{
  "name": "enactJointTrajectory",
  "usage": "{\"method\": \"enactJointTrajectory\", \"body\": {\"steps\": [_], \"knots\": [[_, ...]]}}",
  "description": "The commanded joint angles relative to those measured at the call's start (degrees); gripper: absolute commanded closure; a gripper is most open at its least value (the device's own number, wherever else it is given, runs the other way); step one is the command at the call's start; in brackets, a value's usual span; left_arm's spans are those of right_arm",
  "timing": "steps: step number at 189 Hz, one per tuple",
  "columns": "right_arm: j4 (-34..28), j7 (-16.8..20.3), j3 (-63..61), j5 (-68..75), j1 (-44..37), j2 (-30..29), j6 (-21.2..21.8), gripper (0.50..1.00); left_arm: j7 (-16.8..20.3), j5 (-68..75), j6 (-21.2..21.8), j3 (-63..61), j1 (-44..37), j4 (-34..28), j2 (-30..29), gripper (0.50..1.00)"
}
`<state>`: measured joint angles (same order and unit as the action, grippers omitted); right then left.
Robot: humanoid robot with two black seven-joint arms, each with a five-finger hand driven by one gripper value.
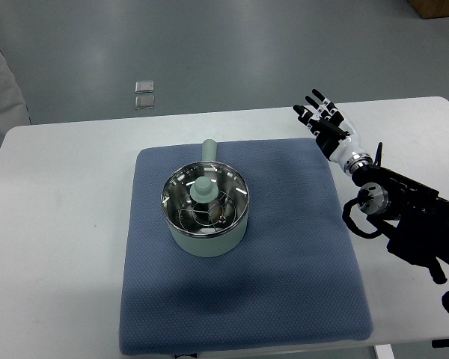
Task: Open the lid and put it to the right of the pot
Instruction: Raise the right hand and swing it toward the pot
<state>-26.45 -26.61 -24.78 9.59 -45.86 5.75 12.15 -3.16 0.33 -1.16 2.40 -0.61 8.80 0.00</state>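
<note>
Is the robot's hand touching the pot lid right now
No, the right hand hovers open over the table's far right, well apart from the lid, which sits on the pot.

There was a single view, taken from above on the robot's own side and tilted steeply down. It faced forward across the white counter [67, 224], with grey floor [232, 45] showing along the upper edge beyond the counter's far side. It stood back enough to take in the whole blue mat [284, 284] and most of the counter, though the counter's near edge ran out of frame
</note>
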Motion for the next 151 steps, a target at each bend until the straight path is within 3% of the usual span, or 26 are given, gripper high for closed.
{"method": "enactJointTrajectory", "body": {"steps": [1, 151], "knots": [[0.0, 0.0, 0.0, 0.0, 0.0, 0.1, -0.2, 0.570, 0.0, 0.0, 0.1, 0.1, 0.0, 0.0, 0.0, 0.500], [0.1, 0.1, 0.1, -0.2, -1.9, -0.2, -0.3, 0.570, 0.7, 0.2, 0.1, 0.1, -0.3, 0.2, 0.0, 0.500]]}}
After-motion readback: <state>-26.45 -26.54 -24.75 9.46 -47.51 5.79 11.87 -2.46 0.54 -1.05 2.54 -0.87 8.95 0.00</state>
